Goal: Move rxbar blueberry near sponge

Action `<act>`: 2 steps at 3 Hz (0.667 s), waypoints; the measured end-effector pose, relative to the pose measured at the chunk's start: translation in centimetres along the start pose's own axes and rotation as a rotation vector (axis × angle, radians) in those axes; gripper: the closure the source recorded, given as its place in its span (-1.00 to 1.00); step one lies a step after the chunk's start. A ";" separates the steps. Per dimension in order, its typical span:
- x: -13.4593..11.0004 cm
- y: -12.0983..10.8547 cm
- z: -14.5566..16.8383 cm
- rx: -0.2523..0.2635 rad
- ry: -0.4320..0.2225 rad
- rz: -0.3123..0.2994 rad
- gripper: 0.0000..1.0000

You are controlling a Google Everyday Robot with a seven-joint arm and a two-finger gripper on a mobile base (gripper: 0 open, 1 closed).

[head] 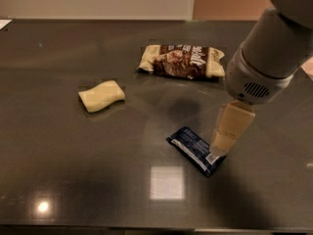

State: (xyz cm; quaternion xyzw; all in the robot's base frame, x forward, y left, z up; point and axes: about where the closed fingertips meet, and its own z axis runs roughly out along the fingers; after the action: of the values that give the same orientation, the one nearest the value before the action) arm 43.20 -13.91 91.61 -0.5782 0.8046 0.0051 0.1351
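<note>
The rxbar blueberry [194, 149] is a flat dark navy bar with a white barcode patch. It lies on the dark table, right of centre and toward the front. The sponge [101, 95] is a pale yellow wavy-sided block at the left middle, well apart from the bar. My gripper [222, 144] comes down from the upper right on a grey-white arm. Its cream finger hangs right over the bar's right end, still well above it.
A brown-and-cream snack bag [182, 61] lies at the back centre of the table [73, 170]. A bright light reflection [167, 182] shows on the table in front of the bar. A pale wall runs behind the far edge.
</note>
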 end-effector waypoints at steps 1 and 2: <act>-0.5 1.2 3.0 -0.039 0.024 0.005 -1.00; -0.7 2.2 5.6 -0.071 0.050 0.000 -1.00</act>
State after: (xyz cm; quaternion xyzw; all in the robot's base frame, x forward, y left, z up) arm 42.50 -11.59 86.08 -0.5827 0.8069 0.0193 0.0945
